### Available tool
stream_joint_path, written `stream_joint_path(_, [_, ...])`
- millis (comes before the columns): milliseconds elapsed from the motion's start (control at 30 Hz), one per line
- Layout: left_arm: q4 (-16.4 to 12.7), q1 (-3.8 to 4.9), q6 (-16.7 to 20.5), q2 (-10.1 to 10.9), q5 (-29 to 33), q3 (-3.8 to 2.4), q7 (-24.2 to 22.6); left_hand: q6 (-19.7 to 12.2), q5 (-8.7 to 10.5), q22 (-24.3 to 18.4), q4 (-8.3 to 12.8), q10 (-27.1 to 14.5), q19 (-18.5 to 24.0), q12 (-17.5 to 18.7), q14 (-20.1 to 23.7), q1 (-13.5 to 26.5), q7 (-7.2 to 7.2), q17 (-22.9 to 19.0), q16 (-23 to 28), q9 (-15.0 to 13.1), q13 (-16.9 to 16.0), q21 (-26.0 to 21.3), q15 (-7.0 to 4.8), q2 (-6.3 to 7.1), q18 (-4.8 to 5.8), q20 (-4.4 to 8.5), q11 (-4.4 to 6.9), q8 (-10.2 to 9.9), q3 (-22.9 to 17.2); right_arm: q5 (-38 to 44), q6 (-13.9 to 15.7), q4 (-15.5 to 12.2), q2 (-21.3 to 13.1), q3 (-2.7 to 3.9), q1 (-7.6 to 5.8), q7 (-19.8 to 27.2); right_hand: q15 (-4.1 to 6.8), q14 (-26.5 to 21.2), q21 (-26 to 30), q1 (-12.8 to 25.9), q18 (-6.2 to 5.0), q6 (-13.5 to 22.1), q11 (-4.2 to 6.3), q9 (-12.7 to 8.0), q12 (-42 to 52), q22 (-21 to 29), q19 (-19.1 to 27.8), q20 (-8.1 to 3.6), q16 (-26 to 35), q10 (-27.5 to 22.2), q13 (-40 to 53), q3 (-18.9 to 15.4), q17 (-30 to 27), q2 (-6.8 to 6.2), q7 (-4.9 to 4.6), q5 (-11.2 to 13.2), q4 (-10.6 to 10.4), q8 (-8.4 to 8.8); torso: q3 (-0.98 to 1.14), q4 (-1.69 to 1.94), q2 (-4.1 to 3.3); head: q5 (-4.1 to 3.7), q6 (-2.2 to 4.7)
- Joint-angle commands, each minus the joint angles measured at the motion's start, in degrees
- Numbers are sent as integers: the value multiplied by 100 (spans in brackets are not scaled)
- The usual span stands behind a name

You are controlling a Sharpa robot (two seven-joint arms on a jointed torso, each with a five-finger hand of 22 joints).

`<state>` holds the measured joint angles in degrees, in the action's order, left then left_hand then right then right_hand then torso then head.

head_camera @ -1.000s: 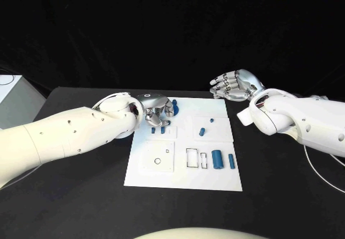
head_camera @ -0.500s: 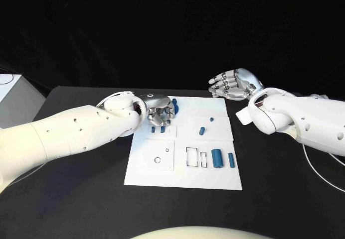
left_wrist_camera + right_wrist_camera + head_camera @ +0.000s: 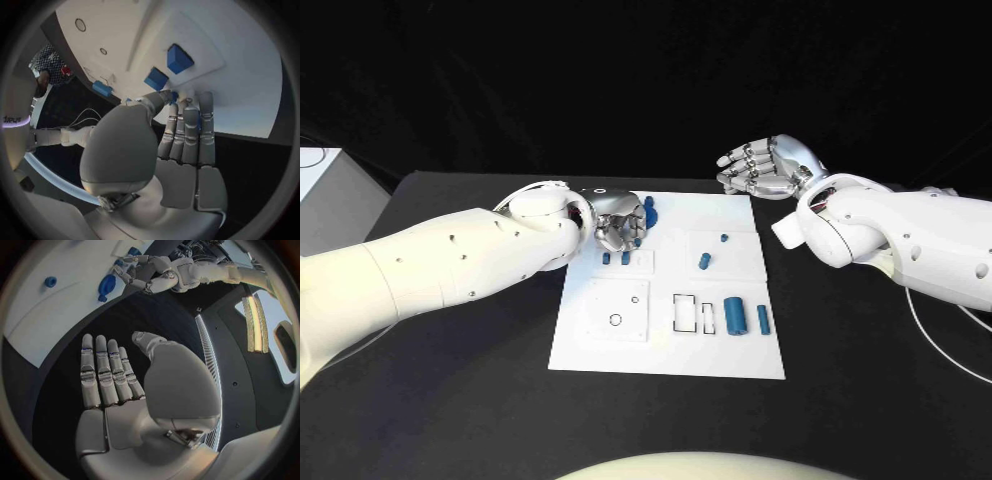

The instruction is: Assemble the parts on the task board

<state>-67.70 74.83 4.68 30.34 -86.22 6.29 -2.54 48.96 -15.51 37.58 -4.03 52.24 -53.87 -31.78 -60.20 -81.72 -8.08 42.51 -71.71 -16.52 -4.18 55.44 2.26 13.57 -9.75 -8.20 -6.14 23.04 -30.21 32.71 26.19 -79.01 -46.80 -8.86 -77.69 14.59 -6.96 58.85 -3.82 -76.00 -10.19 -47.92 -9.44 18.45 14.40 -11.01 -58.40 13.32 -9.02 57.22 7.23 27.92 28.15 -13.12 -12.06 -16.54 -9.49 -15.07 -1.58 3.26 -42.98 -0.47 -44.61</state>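
Note:
The white task board [image 3: 668,345] lies in the middle of the black table. My left hand [image 3: 620,222] hovers over its far left corner, thumb and a finger pinching a blue part [image 3: 649,207], seen as a blue speck at the fingertips [image 3: 174,95]. Just nearer, two small blue parts [image 3: 606,258] [image 3: 626,258] stand in a square plate. More blue parts lie at mid-board [image 3: 705,263] and near the right edge [image 3: 733,317] [image 3: 764,319]. My right hand [image 3: 764,168] hangs beyond the far right corner, fingers apart, holding nothing.
A rectangular outline [image 3: 685,313] and two round holes [image 3: 615,321] mark the board's near half. A white box [image 3: 322,195] stands at the table's far left. Bare black table [image 3: 444,400] surrounds the board.
My left hand has shifted slightly down towards the board, with the blue part at its fingertips. The right hand has barely moved.

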Motion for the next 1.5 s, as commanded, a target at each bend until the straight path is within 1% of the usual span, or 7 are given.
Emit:
stream_joint_path(33, [30, -4, -184, -45, -36, 0, 30, 42, 29, 13, 9, 51, 4, 41, -44, 2, -1, -3, -43, 9, 1, 31, -2, -52, -79, 12, 3, -23, -43, -21, -67, -15, 1, 2, 2, 71, -13, -40, 28, 40, -34, 31, 0, -10, -16, 5, 27, 5, 30, -30, -5, -4, -5, 1, -59, -30, 41, 28, -6, -1, -6, 1, -5])
stream_joint_path(200, [66, -6, -207, -82, -34, 1, 17, 92, 35, 49, 26, 135, 15, 45, -89, -3, -6, 58, -118, 17, -6, 80, -11, -87, -78, 14, 19, -48, -69, -22, -78, -29, 2, 2, 2, 70, -13, -40, 28, 40, -34, 31, 0, -10, -16, 5, 27, 5, 30, -30, -5, -4, -5, 1, -59, -30, 41, 28, -6, -9, -6, 2, -16])
stream_joint_path(633, [79, -21, -241, -121, -5, 3, -4, 159, 31, 99, 51, 211, 31, 99, -130, -5, -24, 97, -203, 25, 0, 147, -22, -118, -80, 23, 31, -87, -110, -24, -88, -48, 11, 2, 2, 61, -15, -38, 26, 49, -35, 31, -3, -11, -15, 25, 32, 9, 40, -32, -19, -3, -17, 13, -63, -36, 37, 27, -4, 4, -3, -23, -52])
stream_joint_path(933, [99, -23, -281, -126, 27, 6, -49, 372, 30, 237, 172, 477, 64, 273, -259, -53, -30, 221, -396, 15, 8, 336, -72, -203, -81, 57, 86, -156, -254, -24, -101, -51, 12, 2, 2, 48, -15, -38, 26, 49, -35, 31, -3, -11, -15, 25, 32, 9, 40, -32, -19, -3, -17, 13, -63, -36, 37, 27, -2, 2, -1, -25, -70])
stream_joint_path(1067, [107, -23, -121, -123, 46, 9, -123, 610, 38, 348, 282, 756, 35, 378, -584, -94, -16, 575, -614, -33, -15, 508, -131, -307, -88, 103, 151, -144, -337, -24, -109, -52, 12, 2, 2, 41, -17, -37, 26, 50, -36, 34, -4, -12, -14, 38, 35, 10, 47, -34, -29, -3, -25, 16, -66, -39, 39, 27, -1, 2, 1, -26, -74])
stream_joint_path(1200, [111, -24, 48, -120, 75, 10, -180, 750, 36, 423, 372, 940, -1, 482, -819, -107, 4, 813, -737, -64, -35, 631, -168, -357, -88, 143, 184, -157, -411, -24, -113, -53, 11, 2, 2, 37, -17, -37, 26, 50, -36, 34, -4, -12, -14, 38, 35, 10, 47, -34, -29, -3, -25, 16, -66, -39, 39, 27, -1, 1, 1, -28, -80])
stream_joint_path(1500, [88, -34, 336, -70, 164, 9, -234, 788, 41, 474, 435, 1028, -10, 633, -899, -65, -1, 846, -774, -73, -43, 712, -171, -353, -84, 156, 178, -226, -466, -24, -130, -62, 1, 2, 2, 25, -18, -37, 25, 50, -36, 33, -6, -12, -13, 48, 37, 12, 52, -35, -35, -2, -31, 18, -69, -42, 41, 27, 0, -2, -1, -31, -84])
